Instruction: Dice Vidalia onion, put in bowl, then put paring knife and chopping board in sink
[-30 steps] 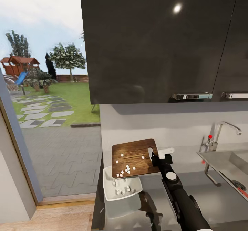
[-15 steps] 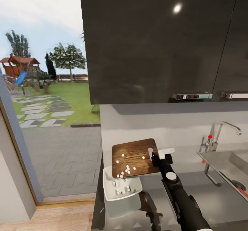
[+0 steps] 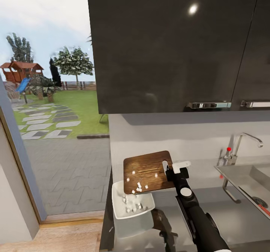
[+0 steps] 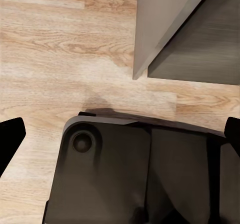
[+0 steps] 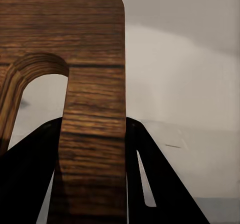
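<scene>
My right gripper (image 3: pixel 173 169) is shut on the handle end of the chopping board (image 3: pixel 148 167) and holds it tilted, low edge over the white bowl (image 3: pixel 117 203). Diced onion (image 3: pixel 138 186) pieces cling near that low edge, and more lie in the bowl. In the right wrist view the board (image 5: pixel 92 109) with its handle slot is clamped between the black fingers (image 5: pixel 30 184). The sink (image 3: pixel 243 175) sits at the right, with a red-orange bit, probably the paring knife (image 3: pixel 264 209), near its drain. The left gripper (image 4: pixel 120 131) is open above the floor.
Dark wall cabinets (image 3: pixel 176 45) hang low over the grey countertop (image 3: pixel 232 214). The chrome faucet (image 3: pixel 240 143) with a red knob stands behind the sink. A large window (image 3: pixel 48 94) is at left. The left wrist view shows wood floor (image 4: pixel 60 44) and the robot's dark base (image 4: pixel 110 174).
The board has tipped a little steeper and shifted slightly right. Onion pieces have slid down toward its low edge, and some have dropped into the bowl.
</scene>
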`<state>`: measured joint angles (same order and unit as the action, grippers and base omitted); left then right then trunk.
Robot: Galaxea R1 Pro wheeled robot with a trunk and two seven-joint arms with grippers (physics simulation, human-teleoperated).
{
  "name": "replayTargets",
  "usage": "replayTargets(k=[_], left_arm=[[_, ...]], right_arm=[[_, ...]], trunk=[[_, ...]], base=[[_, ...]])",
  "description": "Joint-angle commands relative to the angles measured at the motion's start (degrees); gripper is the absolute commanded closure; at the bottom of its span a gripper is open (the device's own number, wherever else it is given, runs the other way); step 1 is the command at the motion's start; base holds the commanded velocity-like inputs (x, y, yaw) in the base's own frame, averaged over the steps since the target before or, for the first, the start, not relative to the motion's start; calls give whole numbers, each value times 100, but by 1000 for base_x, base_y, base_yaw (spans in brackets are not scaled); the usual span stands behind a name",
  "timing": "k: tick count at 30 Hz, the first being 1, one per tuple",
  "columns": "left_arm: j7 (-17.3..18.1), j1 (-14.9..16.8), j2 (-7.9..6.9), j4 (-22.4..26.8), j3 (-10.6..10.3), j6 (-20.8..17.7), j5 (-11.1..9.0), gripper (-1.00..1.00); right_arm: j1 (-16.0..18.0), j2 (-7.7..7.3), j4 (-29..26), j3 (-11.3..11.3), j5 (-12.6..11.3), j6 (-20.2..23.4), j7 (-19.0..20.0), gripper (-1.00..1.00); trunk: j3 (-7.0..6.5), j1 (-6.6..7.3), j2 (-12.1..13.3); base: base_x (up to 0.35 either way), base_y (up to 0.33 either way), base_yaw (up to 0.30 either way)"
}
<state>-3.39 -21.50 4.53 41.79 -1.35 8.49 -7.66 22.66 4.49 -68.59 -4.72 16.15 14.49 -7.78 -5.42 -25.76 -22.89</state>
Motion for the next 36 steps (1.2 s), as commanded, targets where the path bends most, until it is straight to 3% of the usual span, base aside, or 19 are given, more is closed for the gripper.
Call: replayTargets(k=[1,36], left_arm=[[-21,-3,-3,5,-15,12,-51,-100],[-21,-3,3,5,-15,12,-51,-100]], right_arm=[[1,-1,-5,-12,55,46,-22,100],[1,-1,-5,-12,55,46,-22,100]], trunk=[[1,-2,-3],[1,-2,-3]], base=[[0,0,0],[0,57,0]])
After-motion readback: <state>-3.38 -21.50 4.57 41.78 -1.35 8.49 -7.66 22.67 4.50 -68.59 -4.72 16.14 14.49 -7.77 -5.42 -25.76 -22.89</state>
